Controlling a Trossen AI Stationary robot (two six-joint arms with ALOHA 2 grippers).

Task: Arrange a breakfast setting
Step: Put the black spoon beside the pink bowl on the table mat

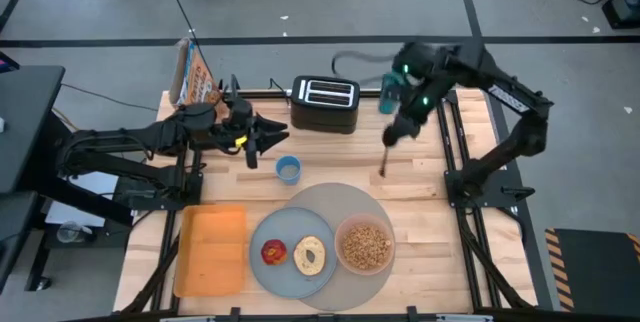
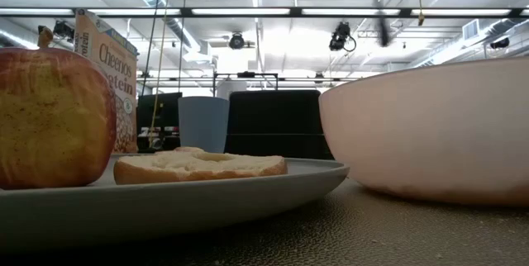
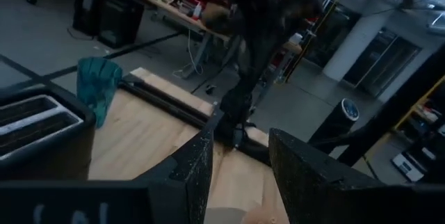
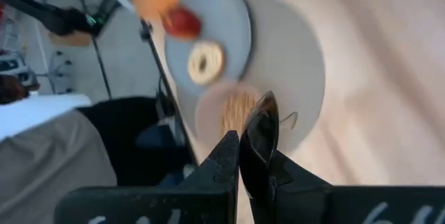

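Observation:
A round grey mat point(image 1: 400, 202) lies at the table's near middle. On it sit a blue-grey plate point(image 1: 290, 280) with a red apple point(image 1: 274, 252) and round toasted bread point(image 1: 310, 255), and a pink bowl point(image 1: 365, 245) of brown cereal point(image 4: 236, 106). My right gripper point(image 1: 396, 130) hovers over the table's far right, shut on a dark spoon point(image 1: 386, 160). My left gripper point(image 1: 268, 139) is open and empty at the far left, near the toaster. In the low view the apple point(image 2: 50, 117), bread point(image 2: 198, 165) and bowl point(image 2: 430, 125) are close up. My right gripper pinches the spoon's upper end point(image 1: 392, 140) between its two shut fingers. The spoon sticks out past the fingertips point(image 4: 264, 116) and hangs down below them, slightly tilted. It is lifted clear of the table, as the low view point(image 2: 383, 28) shows.
A black toaster point(image 1: 325, 104) stands at the far middle and a small blue cup point(image 1: 288, 169) in front of it. An orange tray point(image 1: 210, 250) lies left of the mat. A cereal box point(image 1: 195, 77) stands at the far left. Bare wood shows right of the mat.

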